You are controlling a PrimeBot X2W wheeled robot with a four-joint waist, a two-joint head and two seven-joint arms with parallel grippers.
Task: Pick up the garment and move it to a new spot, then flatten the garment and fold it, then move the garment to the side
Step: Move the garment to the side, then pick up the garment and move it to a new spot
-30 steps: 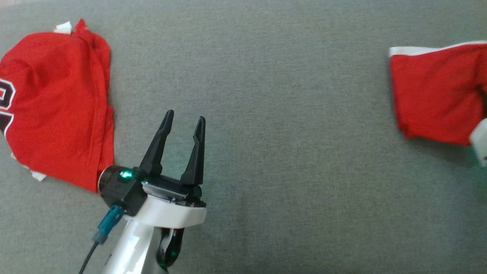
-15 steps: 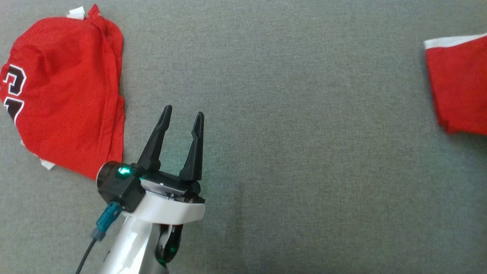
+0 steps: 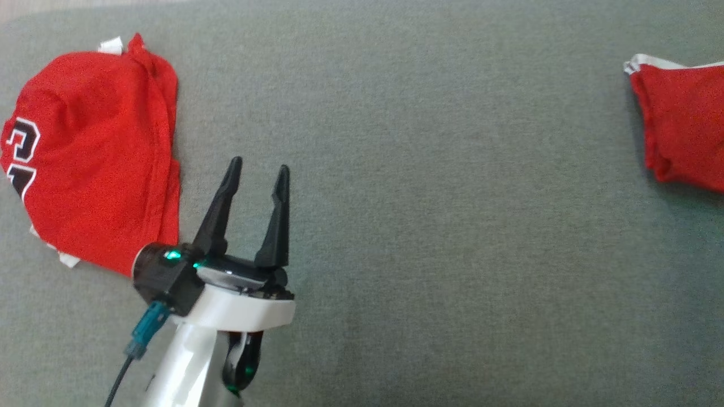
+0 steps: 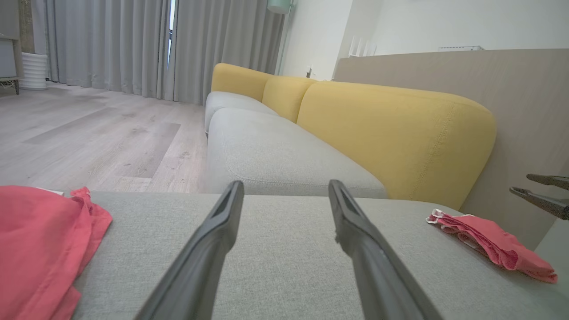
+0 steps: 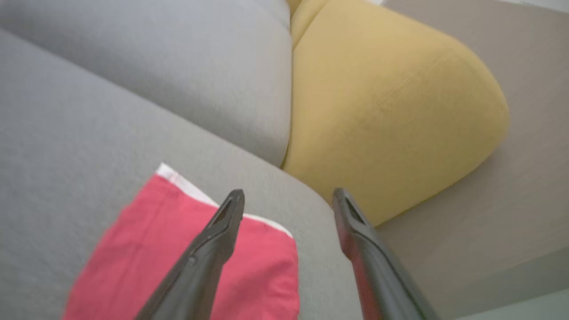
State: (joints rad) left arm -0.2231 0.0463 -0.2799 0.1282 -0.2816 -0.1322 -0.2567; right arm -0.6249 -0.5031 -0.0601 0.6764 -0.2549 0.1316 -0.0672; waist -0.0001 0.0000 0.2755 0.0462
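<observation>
**Desk:** Where is the garment?

**Photographer:** The folded red fabric garment with white trim [image 3: 684, 135] lies on the grey fabric seat cushion [image 3: 424, 226] at the head view's right edge, which cuts it off. Its white-trimmed edge is uppermost.

**Desk:** What do the wrist cameras add?

**Photographer:** The left wrist view shows the garment [image 4: 493, 242] whole at lower right. It is a low strip running from its white-trimmed end down to the right, near the yellow padded backrest [image 4: 391, 133]. In the right wrist view, the right gripper [image 5: 289, 192] hangs over the garment [image 5: 129, 258], fingers spread, holding nothing.

**Desk:** And the other arm?

**Photographer:** At the head view's lower left, the left gripper [image 3: 258, 165] has its fingers apart and empty, just beside a crumpled red jersey with a black-and-white numeral [image 3: 96, 158].
</observation>
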